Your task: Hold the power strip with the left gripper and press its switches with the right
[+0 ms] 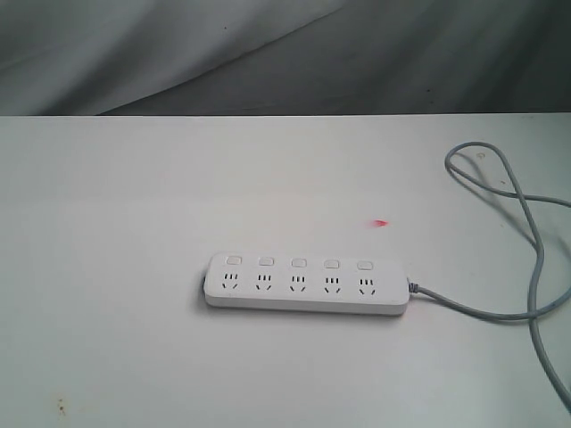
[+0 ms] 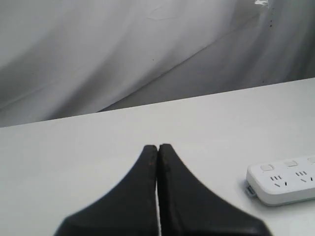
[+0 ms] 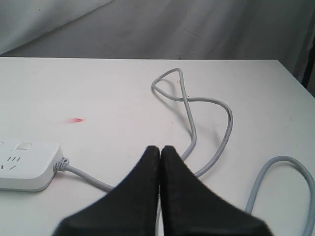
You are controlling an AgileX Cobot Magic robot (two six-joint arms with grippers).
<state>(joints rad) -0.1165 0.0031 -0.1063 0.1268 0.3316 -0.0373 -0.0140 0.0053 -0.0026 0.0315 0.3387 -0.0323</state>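
Observation:
The white power strip [image 1: 306, 283] lies flat on the white table [image 1: 134, 223], with its switches [image 1: 299, 263] in a row above the sockets. Its grey cord [image 1: 526, 241] leaves the right end and loops away to the right. Neither arm shows in the exterior view. In the left wrist view my left gripper [image 2: 158, 147] is shut and empty, above bare table, with the end of the power strip [image 2: 283, 183] off to one side. In the right wrist view my right gripper [image 3: 160, 148] is shut and empty above the cord [image 3: 197, 105], the power strip [image 3: 27, 164] some way off.
A small red mark [image 1: 381, 223] lies on the table behind the strip's right end. A grey cloth backdrop [image 1: 268, 53] hangs beyond the table's far edge. The cord's loops [image 3: 275, 187] cover the right part of the table.

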